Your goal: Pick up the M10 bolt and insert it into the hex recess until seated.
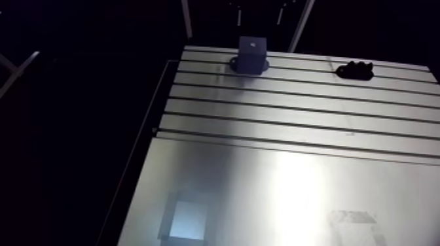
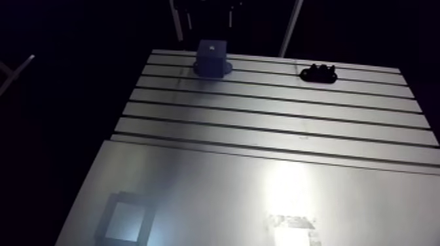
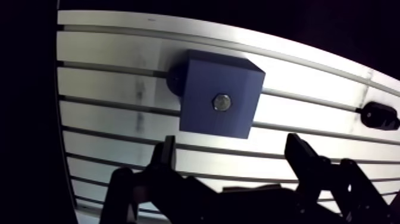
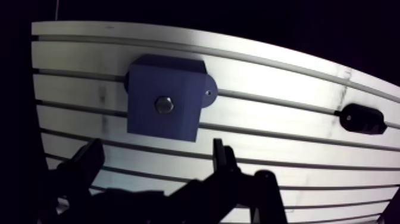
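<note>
A blue block (image 3: 199,77) with a flanged base is fixed to the slotted table (image 1: 294,111), at its far end in the arm view (image 1: 252,53). A silver hex bolt head (image 3: 221,102) sits in the middle of the block's top face, down in the recess. In the wrist view my gripper (image 3: 232,146) hangs above the table just short of the block. It is open, with its dark fingers (image 3: 168,156) wide apart and nothing between them. The arm view does not show the gripper.
A small black fixture (image 1: 355,69) lies on the table's far right, well off to one side of the block (image 4: 362,119). A smooth metal plate (image 1: 262,190) covers the table's near part. The table's left edge (image 1: 147,131) drops into darkness.
</note>
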Controlling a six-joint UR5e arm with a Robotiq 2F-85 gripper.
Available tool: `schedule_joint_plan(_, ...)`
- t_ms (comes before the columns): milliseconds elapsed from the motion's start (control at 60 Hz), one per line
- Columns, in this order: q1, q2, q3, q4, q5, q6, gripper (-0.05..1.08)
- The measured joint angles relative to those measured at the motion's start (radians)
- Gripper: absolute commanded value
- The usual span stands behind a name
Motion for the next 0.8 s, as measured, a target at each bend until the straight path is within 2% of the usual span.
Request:
schedule_joint_plan(533, -0.029, -0.154, 0.018, 0.124, -0.005, 0.001, 0.01)
schedule_joint_plan(800, -0.035, -0.25, 0.049, 0.147, -0.008, -0.001, 0.01)
